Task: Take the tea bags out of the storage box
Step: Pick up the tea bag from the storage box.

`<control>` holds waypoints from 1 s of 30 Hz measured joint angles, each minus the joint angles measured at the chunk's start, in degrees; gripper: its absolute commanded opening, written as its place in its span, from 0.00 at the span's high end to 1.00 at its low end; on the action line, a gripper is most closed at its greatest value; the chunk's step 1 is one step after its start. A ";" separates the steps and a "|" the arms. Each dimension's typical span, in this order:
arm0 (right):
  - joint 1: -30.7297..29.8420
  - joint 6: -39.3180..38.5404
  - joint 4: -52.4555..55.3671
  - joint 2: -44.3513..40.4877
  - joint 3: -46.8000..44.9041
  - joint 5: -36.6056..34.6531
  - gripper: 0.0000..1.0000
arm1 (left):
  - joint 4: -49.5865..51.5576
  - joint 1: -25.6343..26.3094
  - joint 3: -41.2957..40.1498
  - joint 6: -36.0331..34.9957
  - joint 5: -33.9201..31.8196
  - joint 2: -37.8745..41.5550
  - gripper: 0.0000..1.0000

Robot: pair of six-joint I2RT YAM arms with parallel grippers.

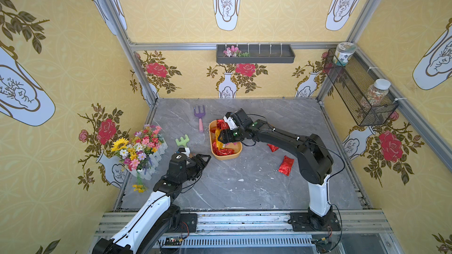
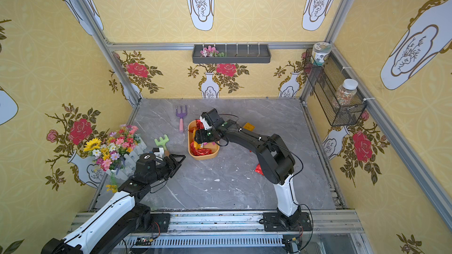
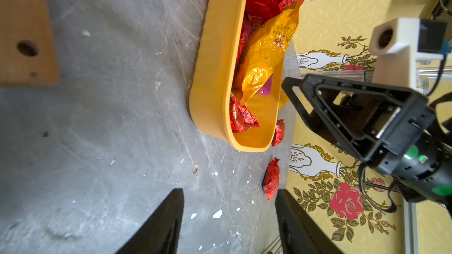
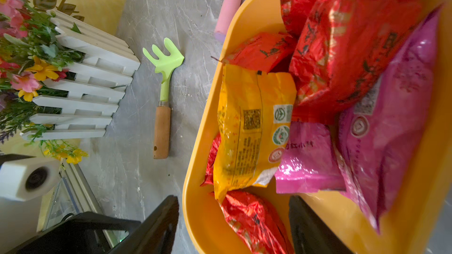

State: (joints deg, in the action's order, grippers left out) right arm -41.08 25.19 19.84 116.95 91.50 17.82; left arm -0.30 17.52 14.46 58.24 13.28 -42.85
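Your right gripper [image 4: 234, 200] covers the middle of the storage box [image 1: 226, 158] in both top views, and the right wrist view cuts off the box's far end. The box's long axis runs ahead from the gripper's spread, empty fingers, with the tea bags [image 4: 254, 128] heaped just beneath. Your left gripper [image 3: 230, 191] gapes empty, with the box ahead of it.

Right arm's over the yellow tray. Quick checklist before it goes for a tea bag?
1. Right gripper open and empty: ok.
2. It is over the storage box, with a red tea bag below its jaws: ok.
3. Left gripper open, apart from the box: ok.
4. Box emptied: not ok; a yellow tea bag and others lie inside.
5. Purple fork handle clear of the box rim: ok.
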 measured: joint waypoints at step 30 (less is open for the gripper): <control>0.24 0.02 -0.31 9.09 6.38 2.97 0.37 | 1.51 -0.20 0.81 0.68 1.33 1.66 0.35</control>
State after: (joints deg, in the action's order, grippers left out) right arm -40.84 25.21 19.53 126.04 97.89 20.80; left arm 1.21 17.32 15.27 58.92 14.61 -41.19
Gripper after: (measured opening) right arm 0.638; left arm 0.654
